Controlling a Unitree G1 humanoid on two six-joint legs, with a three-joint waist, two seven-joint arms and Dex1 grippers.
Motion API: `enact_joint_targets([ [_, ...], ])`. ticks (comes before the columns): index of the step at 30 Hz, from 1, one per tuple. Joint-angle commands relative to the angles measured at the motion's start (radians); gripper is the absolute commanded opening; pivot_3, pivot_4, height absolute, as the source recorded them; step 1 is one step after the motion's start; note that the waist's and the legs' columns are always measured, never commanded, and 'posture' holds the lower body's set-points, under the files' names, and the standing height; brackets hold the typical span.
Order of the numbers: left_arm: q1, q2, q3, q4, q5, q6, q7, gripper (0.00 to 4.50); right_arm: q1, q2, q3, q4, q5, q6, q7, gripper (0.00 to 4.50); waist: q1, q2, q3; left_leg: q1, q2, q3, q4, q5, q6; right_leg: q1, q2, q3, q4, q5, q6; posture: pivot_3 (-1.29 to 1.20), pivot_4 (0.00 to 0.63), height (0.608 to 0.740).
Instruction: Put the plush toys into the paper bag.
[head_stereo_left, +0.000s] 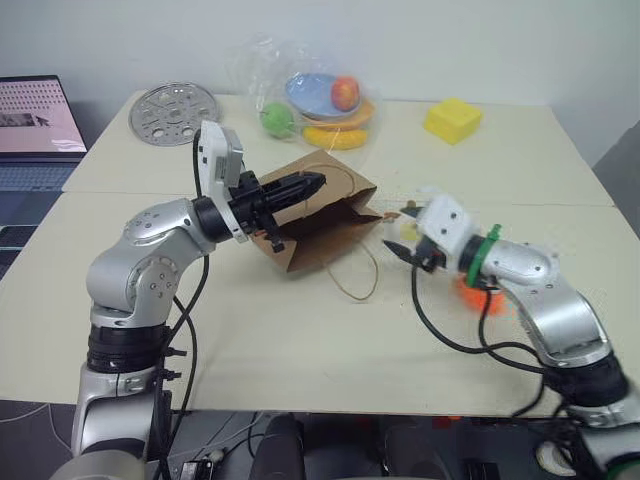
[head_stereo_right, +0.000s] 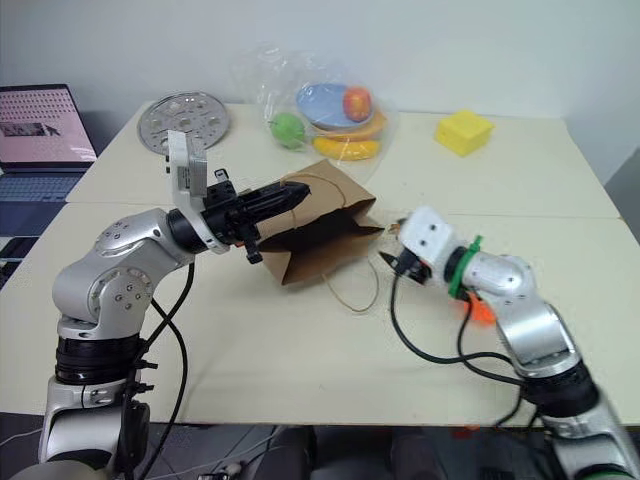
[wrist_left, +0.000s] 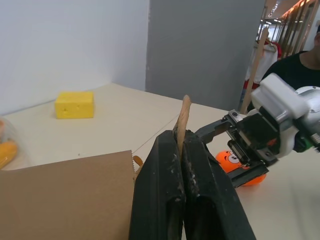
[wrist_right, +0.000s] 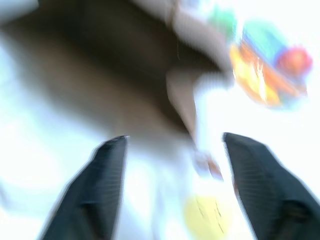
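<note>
Carrot (wrist_left: 235, 161) lies just behind spread right claw (wrist_right: 175, 187); left claw (head_stereo_left: 312, 183) pinches bag handle (wrist_left: 183, 120).

Cream table (head_stereo_left: 250, 350) bearing paper bag (head_stereo_left: 330, 235), carrot (wrist_left: 235, 162), foam block (head_stereo_left: 452, 120), wrapped fruit (head_stereo_left: 325, 105), metal disc (head_stereo_left: 173, 113)

Left end effector (head_stereo_left: 300, 186) clamped; right end effector (wrist_right: 175, 187) spread.

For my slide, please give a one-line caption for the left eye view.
Left gripper pinches the paper bag by its cord handle; open right gripper moves beside the bag's mouth, the carrot plush behind its arm.
</note>
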Motion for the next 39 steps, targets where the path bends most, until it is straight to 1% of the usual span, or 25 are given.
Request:
enact_joint_targets([
  [1,-0.016,0.000,0.007,-0.028,-0.005,-0.009,0.002,0.00,-0.009,-0.029,0.048,0.091,-0.093,-0.134,0.006,4.32,-0.007,0.000,0.000,0.000,0.000,0.001,0.000,0.000,0.000,0.000,0.000,0.001,0.000,0.000,0.000,0.00,0.150,0.740],
  [8,-0.023,-0.004,0.010,-0.031,-0.008,-0.004,0.012,0.00,-0.077,0.050,0.095,0.309,-0.206,-0.241,-0.059,4.32,-0.022,0.000,0.000,0.000,0.000,0.002,0.000,0.000,0.000,-0.001,0.000,0.002,0.001,0.000,0.000,0.00,0.150,0.740],
  [10,-0.021,-0.004,0.014,-0.035,-0.011,-0.002,0.017,0.00,-0.096,0.082,0.092,0.349,-0.220,-0.246,-0.079,3.96,-0.021,0.000,0.000,0.000,0.000,0.001,0.000,0.000,0.000,0.000,0.000,0.002,0.001,0.000,0.000,0.00,0.150,0.740],
  [12,-0.021,-0.004,0.015,-0.036,-0.013,-0.001,0.020,0.00,-0.106,0.100,0.089,0.371,-0.229,-0.251,-0.086,3.41,-0.021,0.000,0.000,0.000,0.000,0.001,0.000,0.000,0.000,0.000,0.000,0.001,0.001,0.000,0.000,0.00,0.150,0.740],
  [19,-0.020,0.000,0.016,-0.033,-0.014,-0.003,0.019,0.00,-0.109,0.098,0.069,0.377,-0.256,-0.286,-0.088,0.86,-0.021,0.000,0.000,0.000,0.000,0.001,0.000,0.000,0.000,0.000,0.000,0.001,0.001,0.000,0.000,0.00,0.150,0.740],
  [21,-0.024,0.000,0.016,-0.029,-0.016,-0.002,0.018,0.00,-0.109,0.079,0.054,0.347,-0.245,-0.295,-0.062,0.22,-0.021,0.000,0.000,0.000,0.000,0.001,0.000,0.000,0.000,0.000,0.000,0.001,0.001,0.000,0.000,0.00,0.150,0.740],
  [22,-0.025,0.000,0.017,-0.028,-0.017,0.000,0.017,0.00,-0.104,0.052,0.028,0.296,-0.206,-0.276,-0.009,0.02,-0.021,0.000,0.000,0.000,0.000,0.001,0.000,0.000,0.000,0.000,0.000,0.001,0.001,0.000,0.000,0.00,0.150,0.740],
  [26,-0.025,0.006,0.018,-0.027,-0.019,0.002,0.011,0.00,-0.097,-0.039,-0.046,0.125,-0.078,-0.182,0.162,0.02,-0.015,0.001,0.001,0.000,0.000,0.000,0.000,0.000,0.000,0.000,0.000,0.001,0.001,0.000,0.000,0.00,0.150,0.740],
  [29,-0.032,0.006,0.020,-0.021,-0.025,0.006,0.005,0.00,-0.110,-0.140,-0.102,-0.038,0.081,-0.041,0.338,0.02,-0.006,0.001,0.001,0.000,0.000,-0.001,0.000,0.000,0.000,0.000,0.000,0.000,0.001,0.000,0.000,0.00,0.150,0.740],
  [31,-0.036,0.002,0.015,-0.019,-0.030,0.009,0.000,0.00,-0.133,-0.163,-0.105,-0.120,0.173,0.045,0.403,0.02,-0.008,0.001,0.001,0.000,0.000,-0.001,0.000,0.000,0.000,0.001,0.000,0.000,0.001,0.000,0.000,0.00,0.150,0.740],
  [33,-0.040,-0.004,0.011,-0.019,-0.032,0.011,-0.004,0.00,-0.164,-0.138,-0.064,-0.152,0.186,0.081,0.401,0.02,-0.011,0.001,0.001,0.001,0.000,0.000,0.000,0.000,0.000,0.001,0.000,0.000,0.001,0.000,0.000,0.00,0.150,0.740],
  [36,-0.045,-0.012,0.010,-0.020,-0.031,0.016,-0.004,0.00,-0.239,-0.007,0.019,-0.107,0.144,0.113,0.309,0.02,-0.017,0.001,0.001,0.002,0.001,0.000,0.001,0.000,0.000,0.002,0.000,0.000,0.001,0.000,0.000,0.00,0.150,0.740],
  [39,-0.043,-0.017,0.009,-0.026,-0.035,0.020,-0.006,0.00,-0.304,0.115,0.097,0.000,0.077,0.105,0.230,0.02,-0.021,0.001,0.001,0.002,0.001,0.001,0.001,0.000,0.000,0.002,0.001,0.001,0.001,0.000,0.000,0.00,0.150,0.740],
])
